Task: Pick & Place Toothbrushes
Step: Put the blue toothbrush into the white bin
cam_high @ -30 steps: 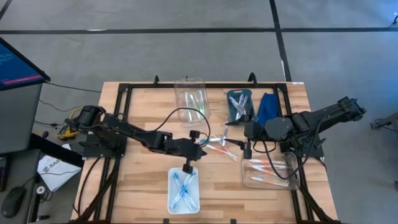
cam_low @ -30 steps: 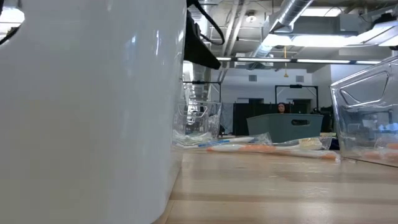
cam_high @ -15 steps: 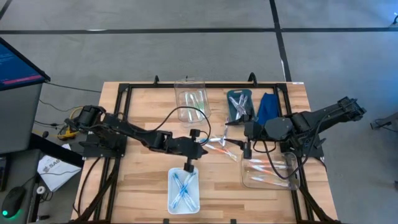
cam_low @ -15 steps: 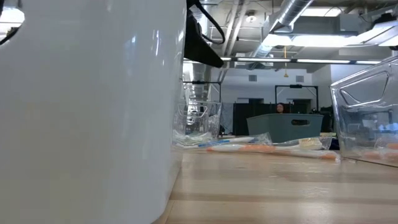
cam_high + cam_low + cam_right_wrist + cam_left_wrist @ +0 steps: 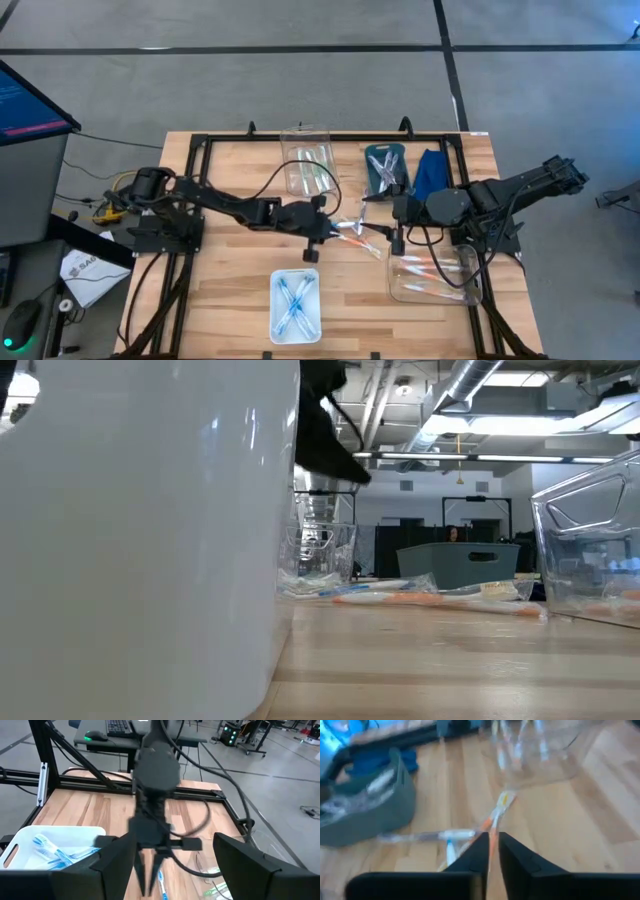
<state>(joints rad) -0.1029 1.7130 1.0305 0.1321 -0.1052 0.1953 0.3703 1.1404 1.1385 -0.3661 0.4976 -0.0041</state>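
We judge the sorting well underway: blue toothbrushes (image 5: 293, 303) lie in the white tray (image 5: 277, 330), green ones in the clear bin (image 5: 296, 135), grey ones in the teal basket (image 5: 372, 153) and orange ones in the clear box (image 5: 465, 258), while a small loose pile of toothbrushes (image 5: 358, 236) waits mid-table. Our left gripper (image 5: 315, 251) hangs just beside that pile with its fingers (image 5: 477, 851) nearly closed, seemingly on nothing, and our right gripper (image 5: 389, 232) waits partly open at the pile's other side. The surface is a pale wooden table (image 5: 230, 290) with a folded blue cloth (image 5: 431, 170), in an open workshop with ceiling ducts (image 5: 480, 390).
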